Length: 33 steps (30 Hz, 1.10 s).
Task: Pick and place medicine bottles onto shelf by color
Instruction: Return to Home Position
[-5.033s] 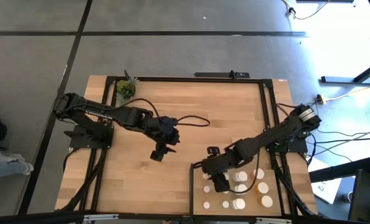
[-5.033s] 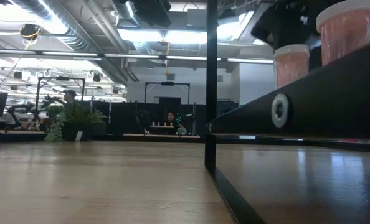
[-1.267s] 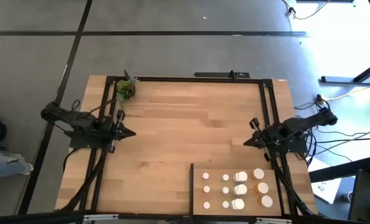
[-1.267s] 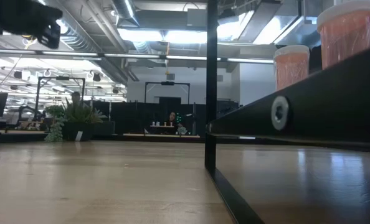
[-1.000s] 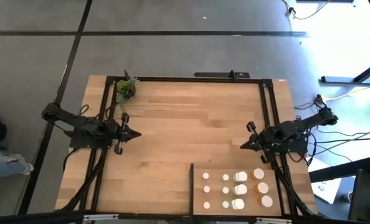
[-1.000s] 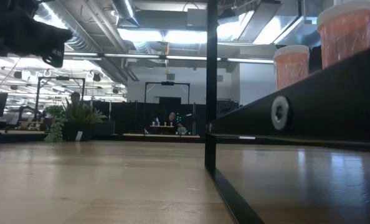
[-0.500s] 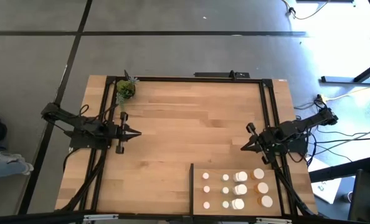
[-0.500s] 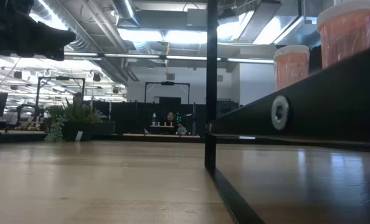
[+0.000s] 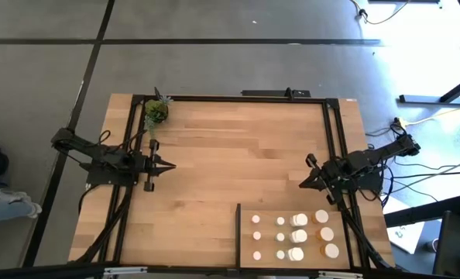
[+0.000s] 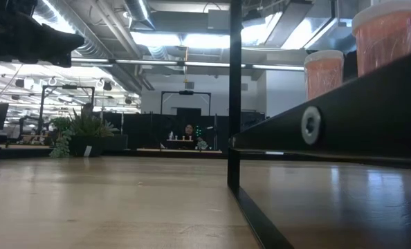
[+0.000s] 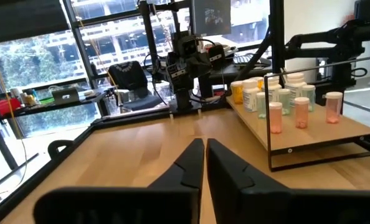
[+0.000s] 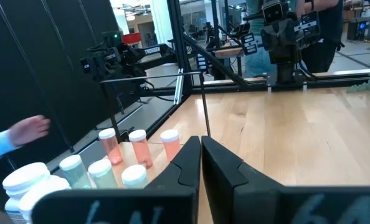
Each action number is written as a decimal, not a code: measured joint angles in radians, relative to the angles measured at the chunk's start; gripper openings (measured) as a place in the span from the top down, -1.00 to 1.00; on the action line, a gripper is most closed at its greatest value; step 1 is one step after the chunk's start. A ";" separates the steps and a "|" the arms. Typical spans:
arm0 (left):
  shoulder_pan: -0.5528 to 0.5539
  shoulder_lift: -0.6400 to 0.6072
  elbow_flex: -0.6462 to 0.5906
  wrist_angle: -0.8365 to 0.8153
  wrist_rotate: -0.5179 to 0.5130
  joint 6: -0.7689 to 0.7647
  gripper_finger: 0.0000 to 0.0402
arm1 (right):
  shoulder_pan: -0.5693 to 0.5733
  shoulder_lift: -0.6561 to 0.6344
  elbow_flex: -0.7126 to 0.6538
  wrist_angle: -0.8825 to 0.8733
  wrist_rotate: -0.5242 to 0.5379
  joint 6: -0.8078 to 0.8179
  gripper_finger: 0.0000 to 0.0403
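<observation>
Several medicine bottles (image 9: 292, 236) with white caps stand upright in rows on the shelf (image 9: 245, 246), a light-wood panel at the table's near right with a black strip along its left side. In the wrist views the bottles (image 11: 278, 99) (image 12: 135, 149) show white, greenish and orange bodies. Two orange ones (image 10: 385, 34) show in the low view. My left gripper (image 9: 170, 165) is shut and level at the table's left edge, far from the shelf. My right gripper (image 9: 302, 184) is shut and level at the right edge, just beyond the shelf's far side.
A small potted plant (image 9: 156, 112) stands at the table's far left corner. The black frame (image 9: 245, 98) runs around the tabletop. A person's hand with a blue sleeve (image 12: 26, 130) shows beside the shelf in the right wrist view. Bare wood (image 9: 238, 155) lies between the arms.
Both arms have moved back to the table's side edges. My left gripper has rolled a little about the line along which it points, as the low view shows. The bottles have not moved.
</observation>
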 joint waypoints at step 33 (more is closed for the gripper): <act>0.000 0.000 0.000 0.000 0.001 0.000 0.91 | 0.000 0.000 0.001 0.001 0.001 -0.002 0.91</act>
